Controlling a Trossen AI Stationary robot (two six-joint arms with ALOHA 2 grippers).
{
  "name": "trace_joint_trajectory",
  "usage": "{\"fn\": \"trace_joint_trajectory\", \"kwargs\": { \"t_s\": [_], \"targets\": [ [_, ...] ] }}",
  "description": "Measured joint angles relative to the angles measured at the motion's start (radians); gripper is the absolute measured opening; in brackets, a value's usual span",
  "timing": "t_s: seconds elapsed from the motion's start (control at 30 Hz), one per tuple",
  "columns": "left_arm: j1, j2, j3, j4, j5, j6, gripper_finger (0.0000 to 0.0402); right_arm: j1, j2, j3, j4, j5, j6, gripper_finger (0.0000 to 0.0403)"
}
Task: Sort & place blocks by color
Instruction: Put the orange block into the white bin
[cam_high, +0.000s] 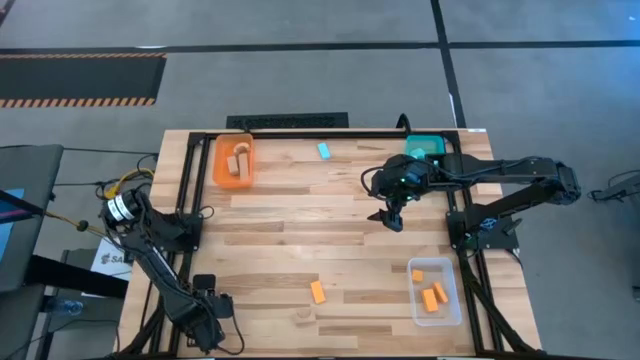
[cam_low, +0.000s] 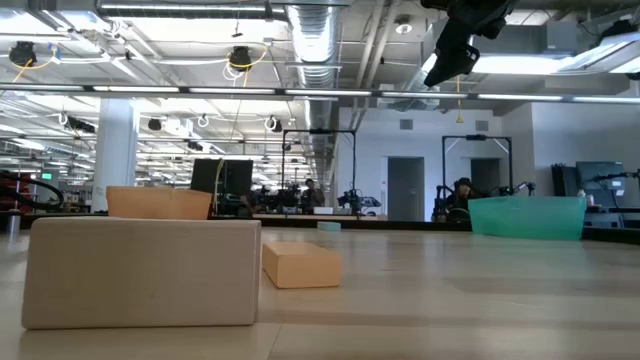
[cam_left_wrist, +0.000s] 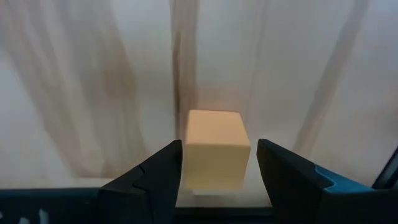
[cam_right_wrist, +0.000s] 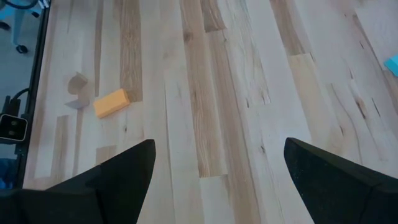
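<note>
I see the left gripper moving slowly low at the bench's near left corner, its fingers partly apart around a pale wood cube; I cannot tell whether they touch it. My right gripper hangs over the bench's far right area, fingers spread wide, holding nothing. An orange oblong block and a small pale wood block lie near the near edge; a light blue block sits by the far edge.

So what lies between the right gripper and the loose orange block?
Only bare table, in the high view, between right gripper and orange block.
</note>
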Motion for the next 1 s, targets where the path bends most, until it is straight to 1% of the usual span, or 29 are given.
{"fn": "trace_joint_trajectory", "kwargs": {
  "t_s": [0.1, 0.2, 0.4, 0.5, 0.67, 0.7, 0.87, 0.93, 1.0],
  "targets": [
    [-0.001, 0.004, -0.016, 0.034, -0.001, -0.028, 0.0196, 0.000, 0.000, 0.000, 0.000, 0.000, 0.000, 0.0378],
    [0.006, 0.004, -0.017, 0.033, -0.045, -0.049, 0.0196, 0.000, 0.000, 0.000, -0.001, 0.000, -0.001, 0.0378],
    [0.006, 0.004, -0.017, 0.033, -0.054, -0.083, 0.0195, -0.002, 0.000, 0.000, 0.004, 0.000, -0.018, 0.0378],
    [0.008, 0.004, -0.017, 0.033, -0.067, -0.111, 0.0176, -0.002, 0.000, 0.000, 0.005, -0.001, -0.026, 0.0378],
    [0.008, 0.002, -0.016, 0.032, -0.072, -0.135, 0.0106, -0.002, 0.000, 0.000, 0.004, -0.001, -0.026, 0.0378],
    [0.008, 0.001, -0.014, 0.031, -0.071, -0.138, 0.0099, -0.001, 0.000, 0.000, 0.004, -0.001, -0.025, 0.0378],
    [0.038, 0.001, 0.027, 0.033, -0.082, -0.131, 0.0099, 0.014, -0.006, 0.000, -0.012, -0.001, 0.012, 0.0378],
    [0.070, -0.001, 0.060, 0.033, -0.123, -0.114, 0.0099, 0.024, -0.017, 0.000, -0.022, -0.001, 0.035, 0.0378],
    [0.114, -0.002, 0.104, 0.035, -0.186, -0.087, 0.0100, 0.040, -0.031, 0.000, -0.049, -0.002, 0.054, 0.0378]
  ]
}}
